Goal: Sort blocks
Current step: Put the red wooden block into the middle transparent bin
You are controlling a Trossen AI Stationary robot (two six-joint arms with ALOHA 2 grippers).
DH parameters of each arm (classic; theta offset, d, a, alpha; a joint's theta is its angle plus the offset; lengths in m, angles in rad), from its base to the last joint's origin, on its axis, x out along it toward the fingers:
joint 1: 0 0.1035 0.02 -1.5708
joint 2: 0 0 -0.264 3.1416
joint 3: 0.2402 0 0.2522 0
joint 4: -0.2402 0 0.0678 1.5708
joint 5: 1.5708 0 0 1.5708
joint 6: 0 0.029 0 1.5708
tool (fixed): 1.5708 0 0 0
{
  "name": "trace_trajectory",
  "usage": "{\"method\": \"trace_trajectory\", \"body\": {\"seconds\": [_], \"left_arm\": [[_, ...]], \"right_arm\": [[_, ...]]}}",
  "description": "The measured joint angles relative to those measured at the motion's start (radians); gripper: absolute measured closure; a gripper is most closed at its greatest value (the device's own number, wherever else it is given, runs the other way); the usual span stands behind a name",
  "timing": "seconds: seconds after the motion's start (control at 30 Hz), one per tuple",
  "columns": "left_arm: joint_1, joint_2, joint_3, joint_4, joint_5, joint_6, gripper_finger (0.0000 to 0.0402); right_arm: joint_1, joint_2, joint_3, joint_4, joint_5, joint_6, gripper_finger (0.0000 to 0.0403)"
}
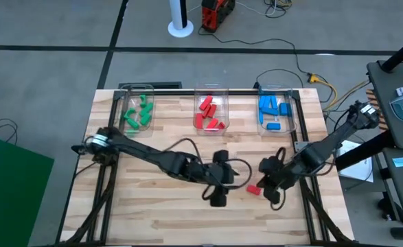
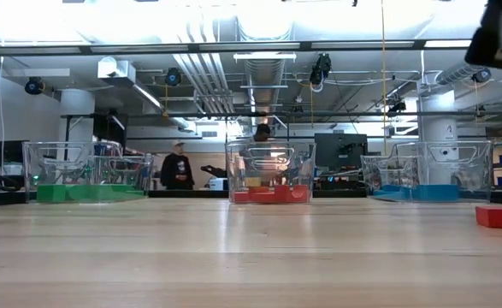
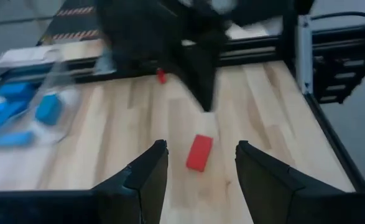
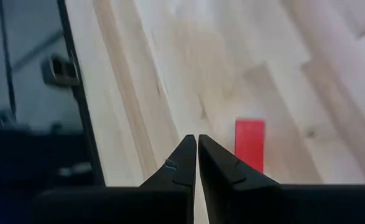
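Note:
One red block [image 1: 253, 189] lies flat on the wooden table [image 1: 153, 213], right of centre; the low view shows this block [image 2: 499, 216] at its right edge. My left gripper [image 3: 201, 144] hovers open just to its left, and the block [image 3: 199, 152] lies ahead of the fingers, untouched. My right gripper [image 4: 197, 140] is shut and empty, close beside the block [image 4: 250, 144] on its right side, not touching it. Other blocks lie sorted in three clear bins along the far edge.
The far edge holds a bin of green blocks [image 1: 137, 112], a bin of red blocks [image 1: 211, 113] and a bin of blue blocks [image 1: 277, 113]. The two grippers stand close together mid-table [image 1: 246, 184]. A person [image 2: 179, 168] stands in the room behind.

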State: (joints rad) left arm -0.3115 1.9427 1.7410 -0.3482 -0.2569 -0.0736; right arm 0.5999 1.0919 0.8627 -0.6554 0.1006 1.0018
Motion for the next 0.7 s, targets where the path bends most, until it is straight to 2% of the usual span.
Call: {"method": "trace_trajectory", "body": {"seconds": [0.23, 0.4, 0.7], "left_arm": [[0.017, 0.106, 0.000, 0.109, 0.022, 0.059, 0.0235], [0.045, 0.176, 0.000, 0.241, 0.158, 0.047, 0.0235], [0.079, 0.270, -0.001, 0.411, 0.268, 0.057, 0.0235]], "right_arm": [[0.002, -0.129, 0.000, 0.007, 0.160, 0.028, 0.0394], [0.002, -0.201, 0.000, 0.012, 0.261, 0.019, 0.0394], [0.003, -0.275, 0.000, 0.021, 0.375, 0.008, 0.0394]]}}
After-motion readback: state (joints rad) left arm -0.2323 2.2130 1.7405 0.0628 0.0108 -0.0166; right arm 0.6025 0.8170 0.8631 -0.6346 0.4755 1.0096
